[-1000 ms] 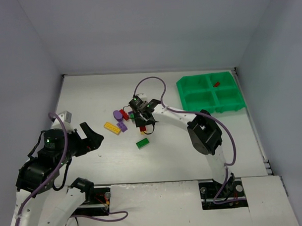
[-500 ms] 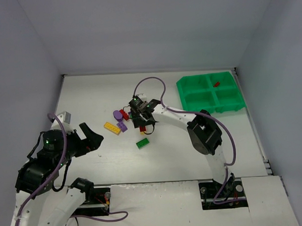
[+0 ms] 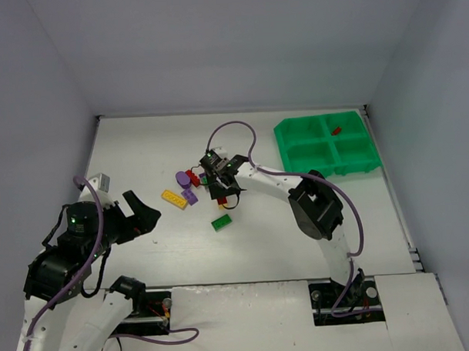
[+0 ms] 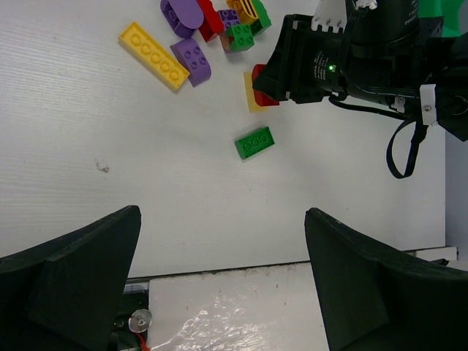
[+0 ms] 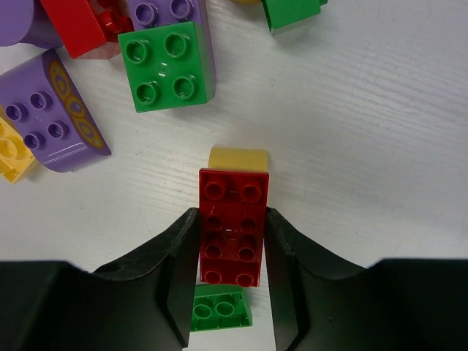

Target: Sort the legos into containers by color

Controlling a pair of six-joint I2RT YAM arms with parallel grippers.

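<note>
From above, the right gripper (image 3: pixel 222 190) reaches down into the loose legos (image 3: pixel 190 181) at the middle of the table (image 3: pixel 141 148). That is well apart from the green tray (image 3: pixel 326 142) at upper right. The tray's upper-right compartment holds one red piece (image 3: pixel 336 130), so reds probably belong there. The left gripper (image 3: pixel 143 213) hangs at lower left, off the pile, likely to leave its partner room.

In the left wrist view, its jaws are spread wide with nothing between them, over bare table. A lone green brick (image 4: pixel 255 142) lies near the centre and a long yellow brick (image 4: pixel 153 56) at upper left.

In the right wrist view, the jaws are clenched on the long sides of a red brick (image 5: pixel 234 227) at the frame's centre. Gripping across the narrow width should give a square hold. A yellow piece (image 5: pixel 238 159) shows at the brick's upper end. Whether it is stuck underneath I cannot tell; if so, it may ride along into the wrong compartment.
</note>
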